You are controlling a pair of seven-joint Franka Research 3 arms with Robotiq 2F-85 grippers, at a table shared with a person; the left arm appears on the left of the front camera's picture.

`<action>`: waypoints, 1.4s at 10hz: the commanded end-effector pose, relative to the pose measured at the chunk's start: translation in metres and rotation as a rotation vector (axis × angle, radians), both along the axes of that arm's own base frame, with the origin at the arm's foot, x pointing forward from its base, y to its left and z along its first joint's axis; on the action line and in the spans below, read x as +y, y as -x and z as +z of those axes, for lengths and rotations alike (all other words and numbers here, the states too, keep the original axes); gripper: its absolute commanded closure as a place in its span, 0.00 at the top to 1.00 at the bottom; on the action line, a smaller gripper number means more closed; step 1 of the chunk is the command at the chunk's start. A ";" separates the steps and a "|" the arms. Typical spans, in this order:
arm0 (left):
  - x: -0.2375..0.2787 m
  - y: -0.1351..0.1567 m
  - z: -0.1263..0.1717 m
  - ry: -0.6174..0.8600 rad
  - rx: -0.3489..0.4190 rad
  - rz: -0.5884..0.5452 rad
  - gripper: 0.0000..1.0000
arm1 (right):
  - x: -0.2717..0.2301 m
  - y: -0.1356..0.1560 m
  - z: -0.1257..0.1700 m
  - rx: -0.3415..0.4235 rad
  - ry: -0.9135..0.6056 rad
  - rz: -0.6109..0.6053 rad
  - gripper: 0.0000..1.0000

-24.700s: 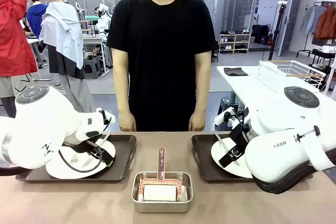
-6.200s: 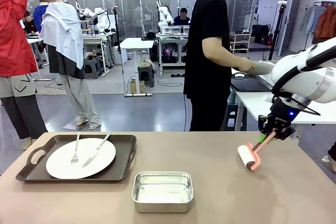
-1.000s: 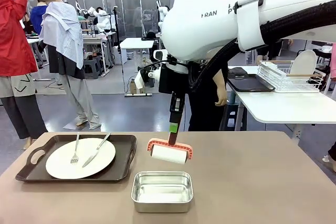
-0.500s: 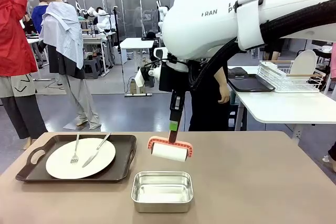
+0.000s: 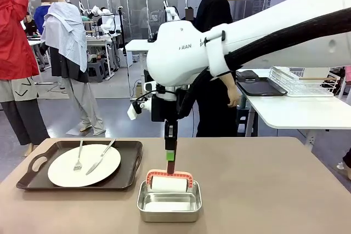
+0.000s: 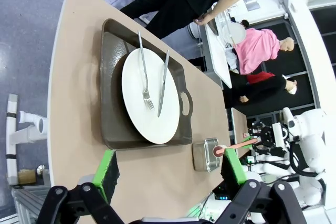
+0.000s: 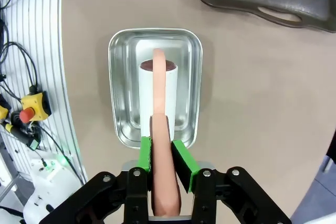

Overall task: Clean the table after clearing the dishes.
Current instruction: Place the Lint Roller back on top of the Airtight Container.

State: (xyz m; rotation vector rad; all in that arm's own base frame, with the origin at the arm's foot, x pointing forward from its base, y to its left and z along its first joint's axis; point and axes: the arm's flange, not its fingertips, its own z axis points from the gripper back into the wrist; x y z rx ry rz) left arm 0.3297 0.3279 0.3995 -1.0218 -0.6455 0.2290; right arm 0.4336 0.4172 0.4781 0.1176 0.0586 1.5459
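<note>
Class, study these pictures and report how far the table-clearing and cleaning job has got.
Done: one dark tray lies on the white side table. In hand: the right gripper is shut on the pink roller's handle, roller down at the steel pan. Left: a brown tray with plate, fork and knife sits uncleared on the table; the left gripper is open.

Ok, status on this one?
Right end effector shut on roller, held over steel pan. Left end effector open, empty. One tray of dishes on table.
</note>
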 end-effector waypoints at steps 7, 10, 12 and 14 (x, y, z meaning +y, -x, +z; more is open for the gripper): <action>0.001 0.003 0.001 0.007 -0.007 0.004 1.00 | 0.018 -0.016 -0.052 0.081 0.056 0.091 0.23; 0.001 0.003 0.001 0.007 -0.007 0.004 1.00 | 0.019 -0.020 -0.077 0.087 0.048 0.123 0.23; 0.001 0.003 0.001 0.007 -0.007 0.004 1.00 | 0.021 -0.025 -0.089 0.094 0.051 0.142 0.23; 0.001 0.003 0.001 0.007 -0.007 0.004 1.00 | 0.016 -0.027 -0.088 0.092 0.047 0.131 0.23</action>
